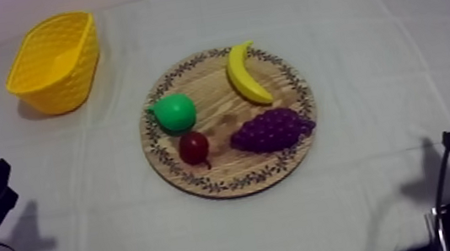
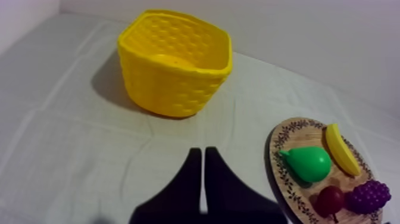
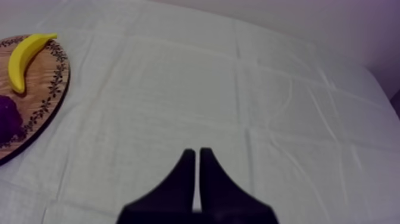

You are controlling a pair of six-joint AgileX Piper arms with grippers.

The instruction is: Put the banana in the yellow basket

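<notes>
The banana lies on the far right part of the wooden board, its long axis running near-to-far with a slight slant. The yellow basket stands well apart at the worktop's far left. The left jaws and right jaws are each pressed together, empty; the right jaws seem nearer the banana.

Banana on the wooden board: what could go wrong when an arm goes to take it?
1. The banana ends close to the bunch of grapes; a claw coming down there might push the grapes.
2. The yellow basket stands far to the left, off the wooden board; a weak hold on the curved banana could drop it on the way.
3. The left claw and right claw are both shut; either must open first.
</notes>
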